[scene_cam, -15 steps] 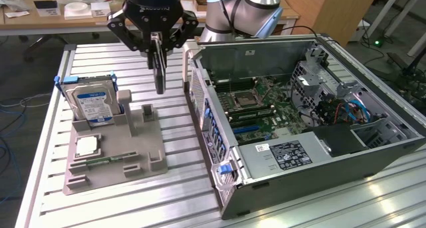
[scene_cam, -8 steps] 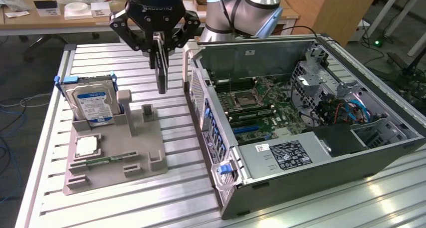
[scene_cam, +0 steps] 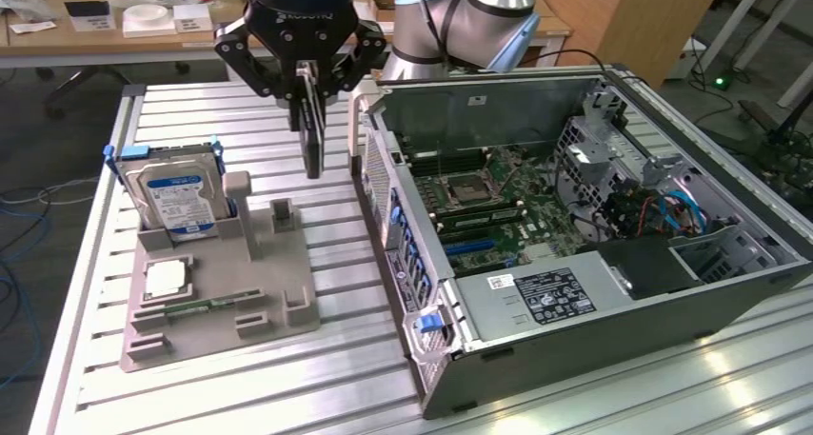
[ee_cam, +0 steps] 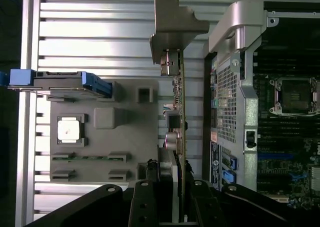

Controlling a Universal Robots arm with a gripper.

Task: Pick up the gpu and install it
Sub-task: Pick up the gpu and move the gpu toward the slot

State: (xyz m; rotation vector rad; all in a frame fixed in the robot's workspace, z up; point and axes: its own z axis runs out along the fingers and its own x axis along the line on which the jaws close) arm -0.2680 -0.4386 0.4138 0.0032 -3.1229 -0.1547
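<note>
one black gripper [scene_cam: 307,85] clamped on thin dark gpu card [scene_cam: 311,145] (edge-on, upright) between grey fixture tray [scene_cam: 273,283], silver hard drive [scene_cam: 178,197] and open metal computer case [scene_cam: 413,273].

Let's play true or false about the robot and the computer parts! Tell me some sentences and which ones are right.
1. The gripper is holding the gpu on edge, up in the air. True.
2. The gpu is plugged into the motherboard. False: it hangs above the table, outside the computer case, between the case and the grey holder.
3. The hard drive stands upright in the grey holder. True.
4. The computer case is closed up. False: its side is open, and you can see the motherboard inside.
</note>
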